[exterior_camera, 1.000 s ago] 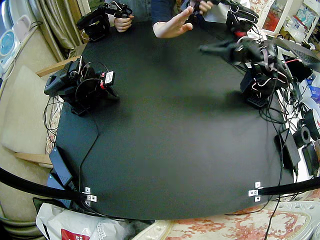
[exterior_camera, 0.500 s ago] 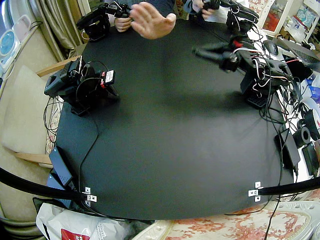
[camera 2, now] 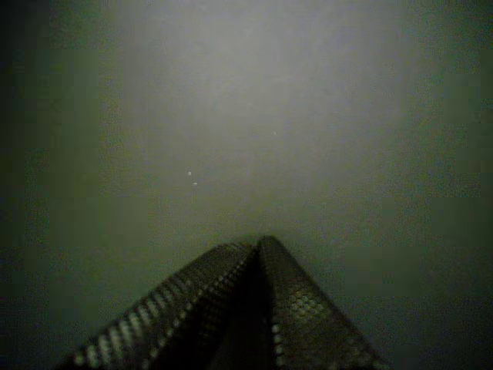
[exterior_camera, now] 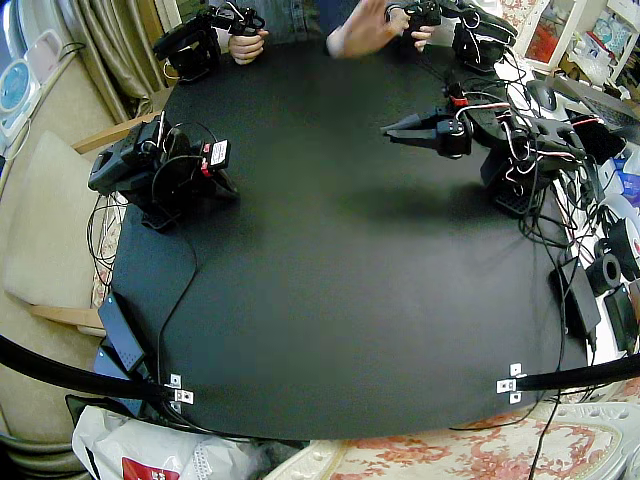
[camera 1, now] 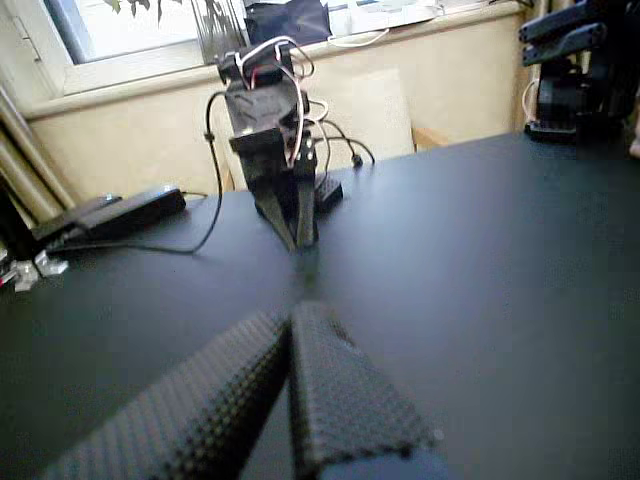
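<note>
Black tabletop (exterior_camera: 330, 300) beneath both arms, with the left gripper (exterior_camera: 392, 130) held out level above it near the far edge, jaws pressed together at the tips, pointing across at the folded right arm (camera 1: 270, 150). Right gripper (camera 2: 258, 247) tucked low by the opposite side edge, jaws closed, aimed at the dark surface close below. Person's hand (exterior_camera: 365, 25) raised over the far edge, well apart from the left gripper.
</note>
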You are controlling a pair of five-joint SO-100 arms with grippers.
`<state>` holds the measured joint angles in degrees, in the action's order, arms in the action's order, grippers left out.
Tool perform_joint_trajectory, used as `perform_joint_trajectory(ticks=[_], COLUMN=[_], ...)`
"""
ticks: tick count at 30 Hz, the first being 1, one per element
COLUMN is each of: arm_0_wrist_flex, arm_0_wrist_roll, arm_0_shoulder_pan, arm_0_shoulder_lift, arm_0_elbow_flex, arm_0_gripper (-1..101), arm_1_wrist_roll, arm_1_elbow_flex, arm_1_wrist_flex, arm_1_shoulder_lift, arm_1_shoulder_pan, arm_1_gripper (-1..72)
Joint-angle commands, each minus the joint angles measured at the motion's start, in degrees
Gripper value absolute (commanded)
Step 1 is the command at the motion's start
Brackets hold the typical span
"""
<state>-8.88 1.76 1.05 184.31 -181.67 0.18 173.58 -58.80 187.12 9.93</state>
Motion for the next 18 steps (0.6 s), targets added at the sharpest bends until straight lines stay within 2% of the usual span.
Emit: perform_joint_trajectory(ticks=[1, 3, 4, 5, 7, 8, 11, 12, 16, 18], arm_0_wrist_flex=[-18.5, 3.0, 9.4, 8.8, -13.1, -18.8, -23.2, -26.9, -27.9, -32.7], arm_0_wrist_roll=[0.2, -0.2, 0.0, 0.4, 0.4, 0.4, 1.3, 1.4, 1.3, 1.3], arm_0_shoulder_pan=[2.0, -0.6, -1.2, -0.4, 1.5, 1.8, 1.8, 1.9, 1.2, 2.4], arm_0_shoulder_lift=[1.4, 1.4, 1.4, 1.4, 1.4, 1.4, 1.4, 1.4, 1.4, 1.4], arm_0_elbow_flex=[-0.7, -0.7, -0.7, -0.7, -0.7, -0.7, -0.7, -0.7, -0.7, -0.7], arm_0_gripper=[0, 0, 0, 0, 0, 0, 0, 0, 0, 0], arm_1_wrist_roll=[0.4, 0.4, 0.4, 0.4, 0.2, 0.2, 0.2, 0.2, 0.2, 0.3], arm_1_elbow_flex=[-1.3, -1.3, -1.3, -1.3, -1.3, -1.3, -1.3, -1.3, -1.3, -1.3], arm_1_wrist_flex=[0.0, 0.0, 0.0, 0.0, 0.0, 0.0, 0.0, 0.0, 0.0, 0.0], arm_1_shoulder_lift=[0.4, 0.4, 0.4, 0.4, 0.4, 0.4, 0.4, 0.4, 0.4, 0.4], arm_1_shoulder_pan=[0.4, 0.3, 0.3, 0.3, 0.4, 0.4, 0.4, 0.4, 0.4, 0.4], arm_1_gripper=[-0.3, -0.3, -0.3, -0.3, -0.3, -0.3, -0.3, -0.3, -0.3, -0.3])
